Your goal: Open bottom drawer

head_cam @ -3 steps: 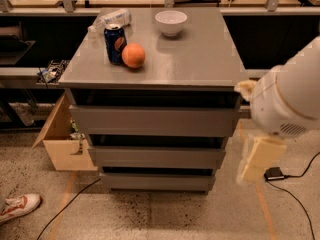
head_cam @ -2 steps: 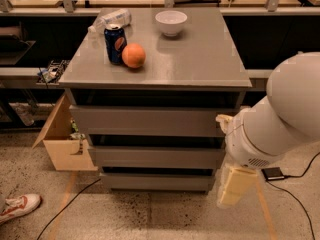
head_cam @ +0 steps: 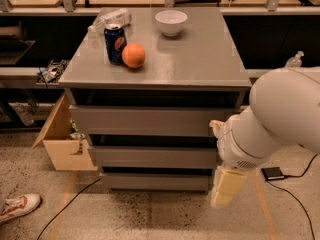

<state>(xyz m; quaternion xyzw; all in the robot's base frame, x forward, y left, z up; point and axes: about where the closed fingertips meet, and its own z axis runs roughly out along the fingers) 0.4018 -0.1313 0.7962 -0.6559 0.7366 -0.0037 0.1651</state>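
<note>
The grey cabinet (head_cam: pixel 200 64) has three drawer fronts stacked under its top. The bottom drawer (head_cam: pixel 155 181) is the lowest and narrowest grey slab, just above the floor, and a dark gap shows above it. My gripper (head_cam: pixel 227 186) is the cream-coloured part hanging below my white arm (head_cam: pixel 280 119). It is in front of the cabinet's lower right corner, level with the bottom drawer's right end. I cannot tell whether it touches the drawer.
On the cabinet top stand a blue soda can (head_cam: pixel 115 43), an orange (head_cam: pixel 133 55), a white bowl (head_cam: pixel 171 22) and a lying plastic bottle (head_cam: pixel 111 20). An open cardboard box (head_cam: pixel 62 144) sits at the left. A cable, a shoe (head_cam: pixel 17 207) and a small black device (head_cam: pixel 273 173) lie on the floor.
My arm has swung left and down across the cabinet's right side. The gripper has dropped from beside the middle drawer to the level of the bottom drawer. The drawers have not moved.
</note>
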